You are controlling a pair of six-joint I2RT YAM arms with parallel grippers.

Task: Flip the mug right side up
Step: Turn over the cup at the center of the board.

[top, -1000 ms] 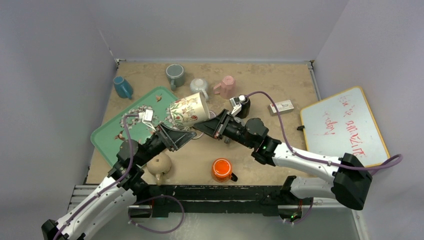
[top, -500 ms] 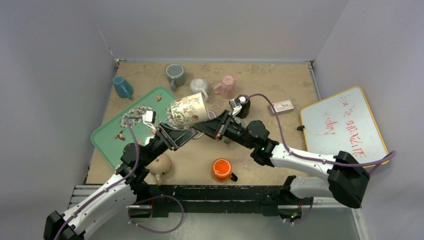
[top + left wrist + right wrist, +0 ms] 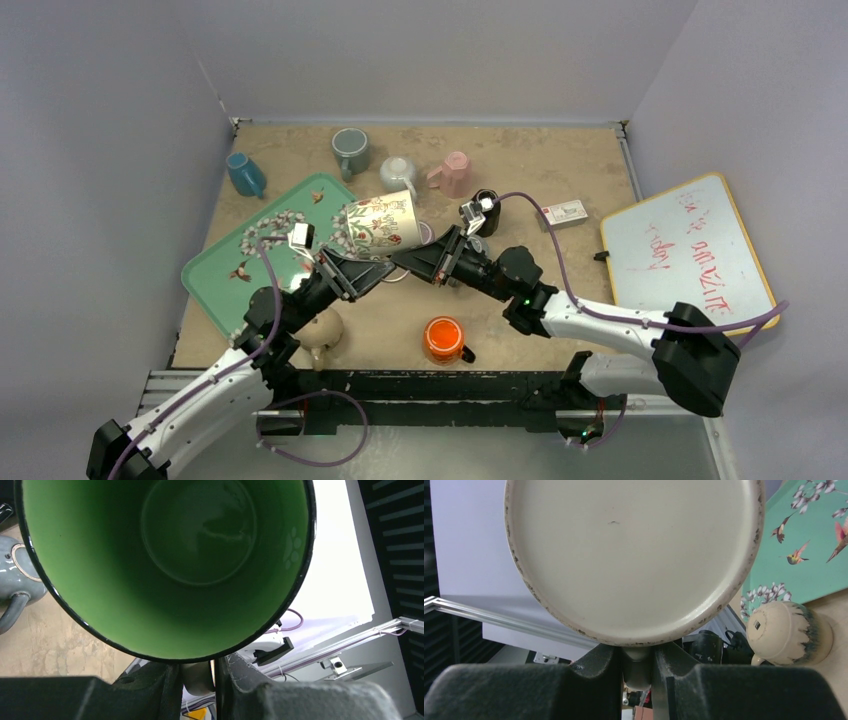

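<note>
The floral mug (image 3: 378,222) hangs in the air on its side above the sandy table (image 3: 560,160), just off the right edge of the green bird-patterned tray (image 3: 212,278), held between the two arms. The left gripper (image 3: 360,268) is clenched on the mug's handle from the mouth side: in the left wrist view the mug (image 3: 165,555) fills the picture with its glossy green inside and dark rim, and the left gripper (image 3: 197,674) pinches the cream handle below that rim. The right gripper (image 3: 410,262) is clamped on the same handle from the base side; its wrist view shows the mug's (image 3: 634,555) flat, scuffed cream bottom, with the right gripper (image 3: 638,666) closed tight on the handle beneath it. So the mouth points toward the left arm and the base toward the right arm. Along the far side of the table stand a teal mug (image 3: 245,173), a grey mug (image 3: 350,150), a pale mug (image 3: 398,172), a pink mug (image 3: 452,173) and a black mug (image 3: 487,208). An orange mug (image 3: 443,338) sits upside down near the front edge, and a beige pot (image 3: 322,327) rests by the left arm. A whiteboard (image 3: 690,250) with red writing leans at the right.
</note>
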